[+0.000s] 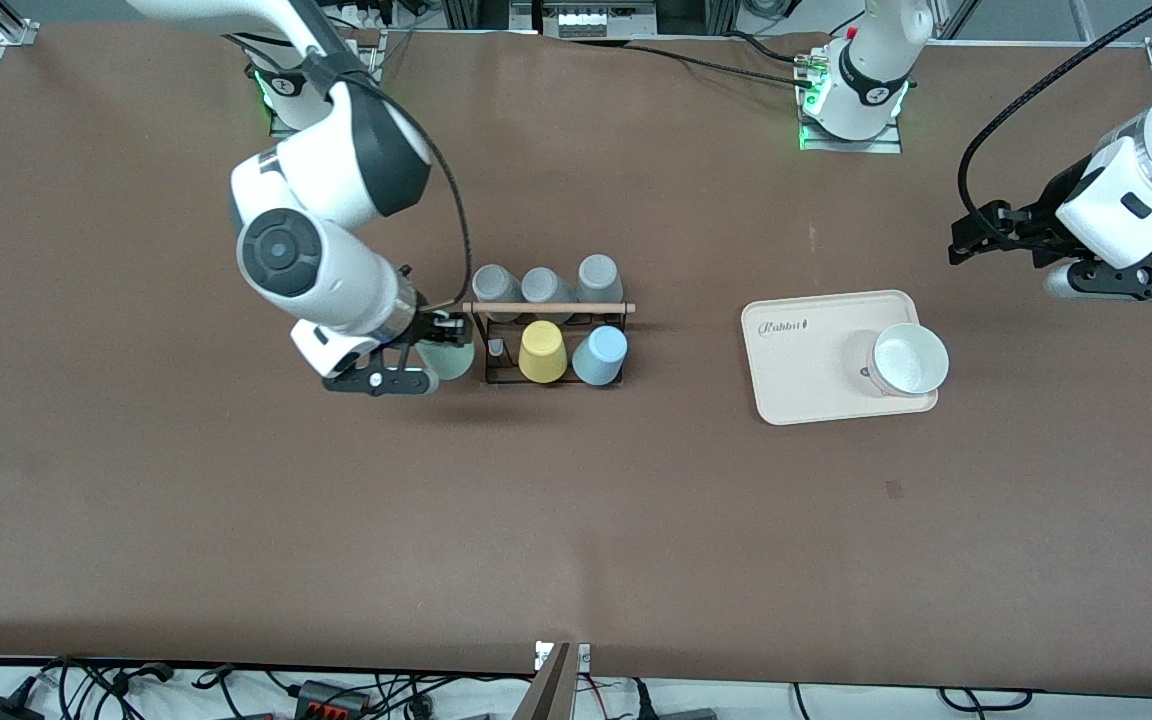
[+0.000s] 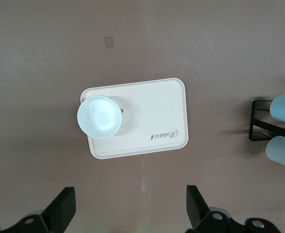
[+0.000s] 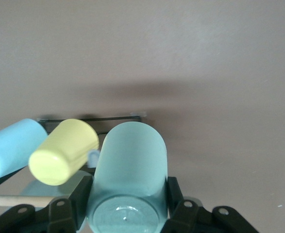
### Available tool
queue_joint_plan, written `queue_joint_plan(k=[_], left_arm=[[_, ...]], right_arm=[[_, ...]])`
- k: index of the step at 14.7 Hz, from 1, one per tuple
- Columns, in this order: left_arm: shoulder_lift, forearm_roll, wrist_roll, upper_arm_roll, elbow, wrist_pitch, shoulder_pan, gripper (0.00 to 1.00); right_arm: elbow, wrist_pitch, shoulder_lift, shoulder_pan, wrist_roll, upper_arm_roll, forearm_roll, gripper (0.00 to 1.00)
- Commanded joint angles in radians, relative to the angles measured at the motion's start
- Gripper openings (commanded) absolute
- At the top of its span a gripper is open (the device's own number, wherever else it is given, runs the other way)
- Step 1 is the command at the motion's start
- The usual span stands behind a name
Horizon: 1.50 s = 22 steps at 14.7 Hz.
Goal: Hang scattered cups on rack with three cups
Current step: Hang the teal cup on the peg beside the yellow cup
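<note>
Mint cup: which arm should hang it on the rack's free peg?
Right. Its gripper already grips the mint cup beside the rack; the left gripper waits open past the tray.

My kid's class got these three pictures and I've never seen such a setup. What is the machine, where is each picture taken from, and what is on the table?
Two robot arms stand at a brown table. The wide picture looks down from a high camera facing them; the other two come from cameras on each arm's wrist.

The right gripper is shut on a mint cup, at the rack's end toward the right arm, where one peg looks free. On the rack hang a yellow cup, a blue cup and three grey cups.

The left gripper waits open, in the air toward the left arm's end of the table. Its camera looks down on a cream tray with a white bowl on it.
</note>
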Motion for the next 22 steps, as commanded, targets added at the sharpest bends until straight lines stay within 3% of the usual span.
queue_joint_plan(k=[1,8,22], left_arm=[[0.010,0.015,0.023,-0.001,0.024,-0.020,0.003,1.00],[0.010,0.015,0.023,-0.001,0.024,-0.020,0.003,1.00],[0.010,0.015,0.025,-0.001,0.024,-0.020,0.003,1.00]], right_arm=[[0.034,0.015,0.033,0.046,0.085,-0.008,0.010,0.28],[0.033,0.038,0.064,0.073,0.130,-0.008,-0.026,0.28],[0.033,0.113,0.156,0.086,0.184,-0.008,-0.017,0.27]])
